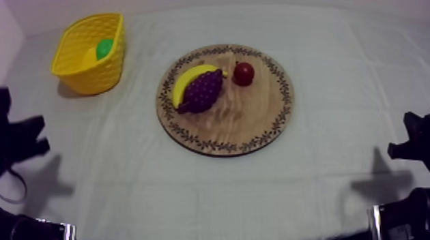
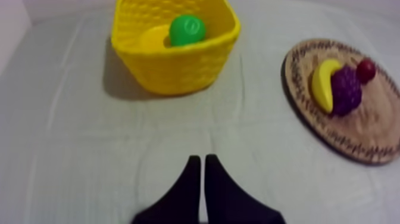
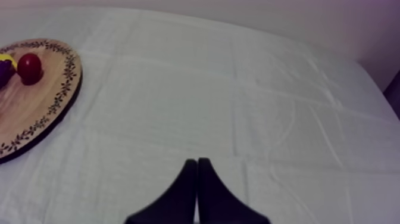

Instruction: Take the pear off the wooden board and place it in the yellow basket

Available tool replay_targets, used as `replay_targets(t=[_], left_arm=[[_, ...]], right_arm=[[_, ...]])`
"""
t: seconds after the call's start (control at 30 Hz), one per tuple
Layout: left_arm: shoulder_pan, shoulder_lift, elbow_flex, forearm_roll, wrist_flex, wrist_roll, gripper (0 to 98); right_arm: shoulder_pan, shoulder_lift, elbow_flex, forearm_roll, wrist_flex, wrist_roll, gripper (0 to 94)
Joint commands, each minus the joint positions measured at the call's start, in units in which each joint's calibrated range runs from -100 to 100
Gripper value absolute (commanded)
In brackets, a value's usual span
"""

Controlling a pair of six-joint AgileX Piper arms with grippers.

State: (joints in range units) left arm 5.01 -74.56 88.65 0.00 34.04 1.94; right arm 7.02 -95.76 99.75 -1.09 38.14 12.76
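The green pear (image 1: 104, 48) (image 2: 187, 29) lies inside the yellow basket (image 1: 86, 70) (image 2: 172, 71) at the far left of the table. The round wooden board (image 1: 255, 120) (image 2: 369, 131) (image 3: 30, 107) sits mid-table with a banana (image 1: 186, 83) (image 2: 322, 86), a bunch of grapes (image 1: 203, 92) (image 2: 346, 90) and a small red fruit (image 1: 243, 73) (image 2: 365, 70) (image 3: 30, 68) on it. My left gripper (image 1: 39, 134) (image 2: 202, 159) is in the air at the left, shut on nothing, pointing toward the basket. My right gripper (image 1: 396, 149) (image 3: 197, 162) is in the air at the right, shut on nothing, over bare cloth.
The grey-white cloth (image 1: 220, 189) covers the table, with open room in front of the board and between board and basket. A pale wall edge runs along the far side.
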Motion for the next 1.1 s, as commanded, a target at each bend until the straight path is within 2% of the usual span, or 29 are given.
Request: replay_targets(t=[0.0,0.1,0.2,0.23,0.3,0.37,0.47,0.57,1.07], left_arm=[[-0.56,-13.63,7.01,0.66,3.37,-1.95,0.1],[-1.85,-19.24,7.37,2.08,6.53,-5.27,0.1],[-3.16,-22.75,7.44,2.38,7.86,-6.13,0.1],[-3.36,-23.43,7.88,1.92,7.06,-5.37,0.1],[-3.36,-24.28,9.37,-0.13,2.75,-1.54,0.1],[-3.34,-24.69,10.26,-1.25,-0.33,1.91,0.1],[-3.32,-24.95,10.83,-1.95,-2.19,6.04,0.1],[-3.31,-25.04,11.02,-2.19,-2.83,8.53,0.1],[-3.31,-25.09,11.12,-2.37,-3.16,9.51,0.1]], right_arm=[[0.03,0.01,0.03,0.0,0.01,-0.01,0.4],[0.01,0.01,0.03,0.0,0.01,0.0,0.4],[0.02,0.01,0.03,0.0,0.01,0.01,0.4],[0.02,0.01,0.03,0.0,0.01,0.01,0.4],[0.02,0.01,0.03,0.0,0.01,-0.02,0.4],[0.02,0.01,0.03,0.0,0.01,0.0,0.4],[0.02,0.01,0.03,0.0,0.01,-0.01,0.4],[0.03,0.01,0.03,0.0,0.01,0.0,0.4],[0.03,0.01,0.03,0.0,0.01,0.01,0.4]])
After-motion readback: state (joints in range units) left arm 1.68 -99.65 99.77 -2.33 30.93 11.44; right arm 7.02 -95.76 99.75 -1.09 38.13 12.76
